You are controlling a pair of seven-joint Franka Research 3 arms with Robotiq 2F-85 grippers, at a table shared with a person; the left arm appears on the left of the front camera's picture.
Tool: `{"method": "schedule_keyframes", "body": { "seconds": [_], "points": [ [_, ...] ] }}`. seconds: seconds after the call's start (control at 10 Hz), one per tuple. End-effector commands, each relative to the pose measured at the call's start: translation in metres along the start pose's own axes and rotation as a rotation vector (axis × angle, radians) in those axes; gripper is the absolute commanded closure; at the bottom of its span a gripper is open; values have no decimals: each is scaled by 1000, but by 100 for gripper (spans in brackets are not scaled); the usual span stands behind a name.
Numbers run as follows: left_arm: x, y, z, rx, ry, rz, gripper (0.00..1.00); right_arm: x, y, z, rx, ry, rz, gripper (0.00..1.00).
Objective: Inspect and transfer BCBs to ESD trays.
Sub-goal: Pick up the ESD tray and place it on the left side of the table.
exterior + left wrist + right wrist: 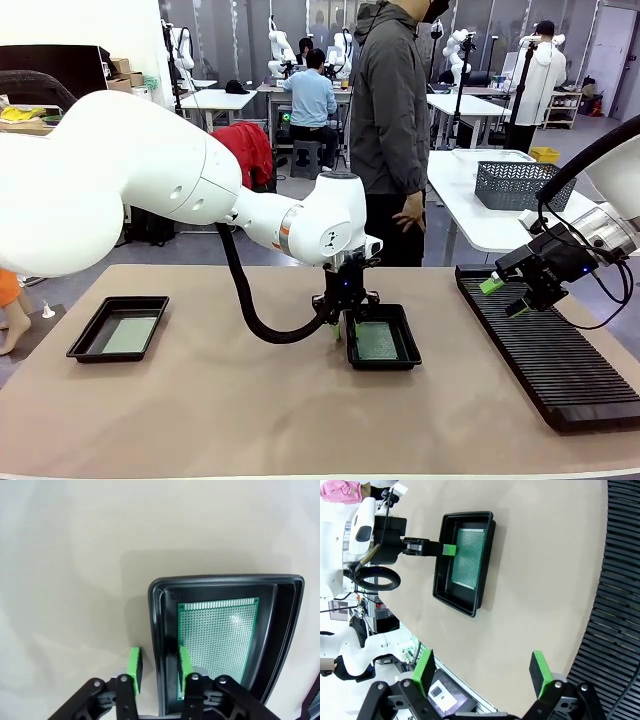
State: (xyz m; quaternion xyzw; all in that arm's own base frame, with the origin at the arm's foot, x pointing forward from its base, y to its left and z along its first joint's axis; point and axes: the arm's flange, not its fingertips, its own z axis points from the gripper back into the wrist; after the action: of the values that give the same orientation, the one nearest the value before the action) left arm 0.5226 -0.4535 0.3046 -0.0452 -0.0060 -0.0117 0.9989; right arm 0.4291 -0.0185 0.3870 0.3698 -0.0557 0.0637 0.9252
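A: Nearest in the left wrist view, what do you make of the left gripper (159,670)?

B: Its black fingers with green pads straddle the left long side of the shallow black plastic tray (227,587): one pad stands outside the wall over the beige tabletop (75,555), the other inside, just at the left long edge of the perforated green rectangular board (217,635) lying flat on the tray floor. The jaws stand partly closed with the wall between them. Whether the pads already press the rim I cannot tell; the angle is steep there.

A: So which way does the board lie from that gripper?

B: To the right and ahead, its long axis running away along the fingers' line. I judge any pull or lift would take tray and board together by that long side.

A: And the right gripper (485,672)?

B: Wide open, holding nothing, above the table's edge beside the long black ribbed rack (620,605). From the front it hangs over that rack, well apart from the tray. The left arm is plainly nearer.

A: Farther off?

B: A second black tray (118,328) sits at the table's left with a pale board (131,334) inside. Beyond the table stands a person in a dark jacket (390,110), hands down.
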Motion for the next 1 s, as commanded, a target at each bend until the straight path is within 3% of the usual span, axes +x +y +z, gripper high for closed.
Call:
{"method": "schedule_keyframes", "body": {
  "seconds": [0.0, 0.1, 0.2, 0.3, 0.4, 0.5, 0.6, 0.9],
  "points": [
    [5, 6, 1, -8, 23, -7, 72, -2, 2, -1, -11, -10, -17, 0],
    [4, 6, 1, -13, 20, -14, 68, -2, 2, -1, -11, -10, -17, 0],
    [4, 8, 2, -16, 17, -15, 82, -2, 2, -1, -11, -10, -17, 0],
    [3, 9, 3, -16, 12, -13, 80, -2, 2, -1, -11, -10, -17, 0],
    [2, 10, 4, -24, 10, -14, 94, -2, 2, -1, -11, -10, -17, 0],
    [2, 11, 4, -25, 11, -18, 93, -2, 2, -1, -11, -10, -17, 0],
    [2, 11, 3, -27, 12, -17, 100, -2, 2, -1, -11, -10, -17, 0],
    [0, 13, 4, -30, 16, -16, 100, -2, 2, -1, -11, -10, -17, 0]
  ]
}}
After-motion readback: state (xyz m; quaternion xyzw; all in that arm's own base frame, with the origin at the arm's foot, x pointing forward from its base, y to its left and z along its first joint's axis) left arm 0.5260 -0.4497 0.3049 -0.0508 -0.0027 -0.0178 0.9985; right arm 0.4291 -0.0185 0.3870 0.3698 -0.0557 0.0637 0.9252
